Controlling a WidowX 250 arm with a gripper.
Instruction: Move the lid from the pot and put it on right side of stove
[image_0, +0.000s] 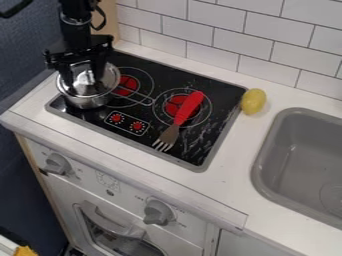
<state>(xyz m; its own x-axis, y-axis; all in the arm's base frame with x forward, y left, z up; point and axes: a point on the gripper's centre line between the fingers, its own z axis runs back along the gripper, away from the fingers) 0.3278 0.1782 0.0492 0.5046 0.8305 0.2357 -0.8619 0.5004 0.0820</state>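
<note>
The black gripper (84, 79) hangs over the silver pot (90, 102) at the upper left of the stove. Its two fingers stand wide apart, one towards each side of the shiny lid (85, 88), which lies on top of the pot. The gripper is open, and whether its fingertips touch the lid cannot be told. The pot sits at the left side of the black stove top (150, 134), its handle pointing right. Part of the lid is hidden behind the gripper.
A red-handled fork (180, 121) lies across the right burner. Just off the stove's right edge, a yellow lemon-like object (253, 101) rests on the white counter (238, 150). A grey sink (266, 150) is farther right, and a tiled wall (267, 47) runs behind.
</note>
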